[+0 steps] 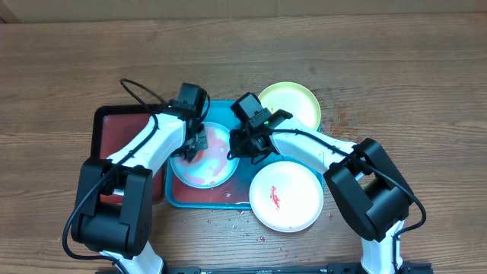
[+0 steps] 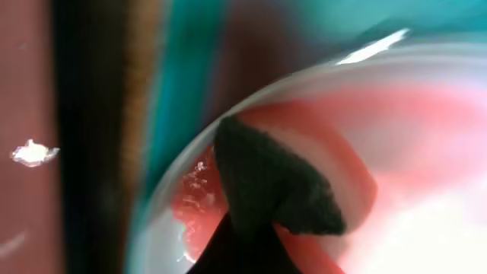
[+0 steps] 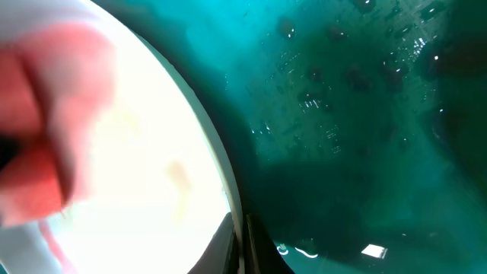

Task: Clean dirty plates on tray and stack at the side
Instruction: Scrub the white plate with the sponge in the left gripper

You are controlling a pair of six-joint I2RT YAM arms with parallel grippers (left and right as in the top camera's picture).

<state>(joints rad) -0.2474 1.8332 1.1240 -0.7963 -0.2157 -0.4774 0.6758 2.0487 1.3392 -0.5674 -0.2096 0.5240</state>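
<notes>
The light blue plate (image 1: 215,164), smeared red over a whitish centre, lies on the turquoise tray (image 1: 228,199). My left gripper (image 1: 194,144) is shut on a dark scrubbing pad (image 2: 274,183) and presses it on the plate's left side (image 2: 426,221), in the red smear. My right gripper (image 1: 245,146) is shut on the plate's right rim (image 3: 228,190), one finger on each side (image 3: 242,243). The yellow-green plate (image 1: 293,103) sits on the tray's right back corner. The cream plate (image 1: 285,196), with a red sauce smear, lies at the tray's right front corner.
A black-rimmed dark red tray (image 1: 114,129) sits to the left of the turquoise tray and shows in the left wrist view (image 2: 23,91). Small crumbs and red specks (image 1: 236,222) dot the table in front. The wet tray floor (image 3: 342,114) fills the right part of the right wrist view.
</notes>
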